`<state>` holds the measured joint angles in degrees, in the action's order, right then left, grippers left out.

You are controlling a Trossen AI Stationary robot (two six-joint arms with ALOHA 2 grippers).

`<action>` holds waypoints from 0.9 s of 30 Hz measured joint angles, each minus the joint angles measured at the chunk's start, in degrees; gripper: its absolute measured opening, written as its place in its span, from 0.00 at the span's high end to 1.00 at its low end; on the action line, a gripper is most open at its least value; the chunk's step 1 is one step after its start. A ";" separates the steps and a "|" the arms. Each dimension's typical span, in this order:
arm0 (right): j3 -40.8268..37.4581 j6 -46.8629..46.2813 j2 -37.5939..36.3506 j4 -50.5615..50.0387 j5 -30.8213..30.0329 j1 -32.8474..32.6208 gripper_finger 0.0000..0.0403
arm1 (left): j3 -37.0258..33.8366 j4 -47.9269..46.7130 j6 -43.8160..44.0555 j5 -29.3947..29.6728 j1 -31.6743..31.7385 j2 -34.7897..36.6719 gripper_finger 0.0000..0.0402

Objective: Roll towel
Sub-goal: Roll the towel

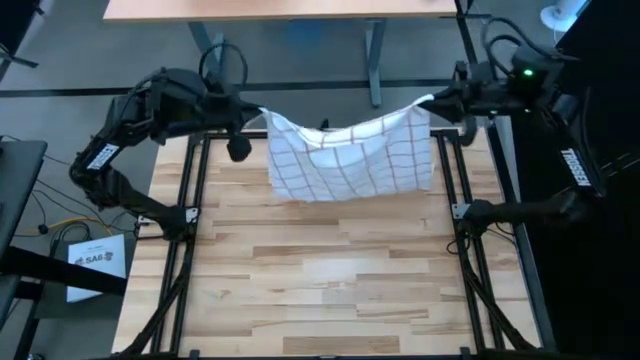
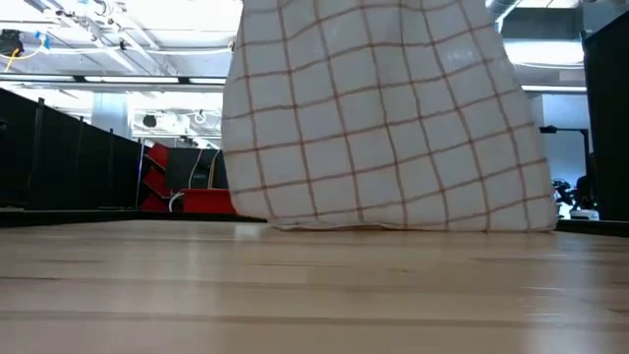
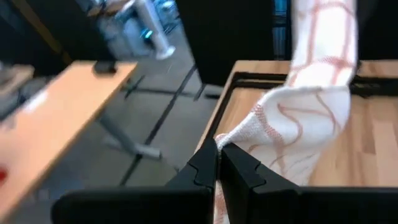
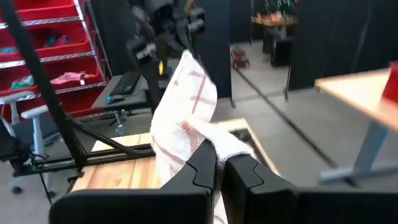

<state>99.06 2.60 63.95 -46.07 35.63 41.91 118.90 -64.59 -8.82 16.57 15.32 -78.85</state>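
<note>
The towel (image 1: 350,152), white with a grid of brownish lines, hangs between my two grippers over the table's far part, sagging in the middle. Its lower edge (image 2: 393,226) rests on the wooden table (image 1: 330,270). My left gripper (image 1: 262,112) is shut on the towel's far left corner. My right gripper (image 1: 432,100) is shut on its far right corner. In the low view the towel (image 2: 383,118) fills the middle like a curtain. My left gripper pinches the towel's corner (image 3: 239,138) between its two fingers, bunched into several folds. The fingers lie about level, coming from the table's left. The towel hangs from there toward the other gripper, its lower edge on the table. My right gripper pinches the towel's other top corner (image 4: 214,144) between its two fingers, the cloth bunched. The fingers lie about level, coming from the table's right. The cloth runs from there toward the left gripper (image 4: 180,25) and droops below.
Black frame rails (image 1: 195,220) run along the table's left and right sides (image 1: 465,250). A desk (image 1: 280,8) stands beyond the far edge. The near half of the table is bare wood.
</note>
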 joint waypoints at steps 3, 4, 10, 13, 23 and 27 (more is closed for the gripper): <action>-0.65 -2.81 2.15 -0.65 -0.03 0.24 1.00 | 0.02 -4.04 5.47 -2.14 3.50 -0.24 1.00; -0.88 -3.97 2.84 -0.67 -0.01 0.28 1.00 | 0.02 -4.99 6.97 -2.39 4.32 -0.71 1.00; -1.06 -3.07 7.52 1.87 -0.01 4.17 1.00 | 0.06 -3.65 1.24 -2.79 9.96 -1.75 1.00; -1.06 -3.08 9.82 9.60 0.21 8.46 1.00 | 0.01 2.37 -5.52 -2.62 14.86 -2.10 1.00; 3.48 -22.32 16.91 63.25 9.56 20.33 1.00 | 4.28 35.23 -14.70 -18.01 24.79 -2.47 1.00; 10.92 -29.85 18.43 72.76 13.03 22.41 1.00 | 10.88 38.72 -15.29 -23.20 24.78 -2.40 1.00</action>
<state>109.97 -27.25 82.38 26.69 48.66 64.32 129.78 -25.87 -24.11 -6.62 40.10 -81.25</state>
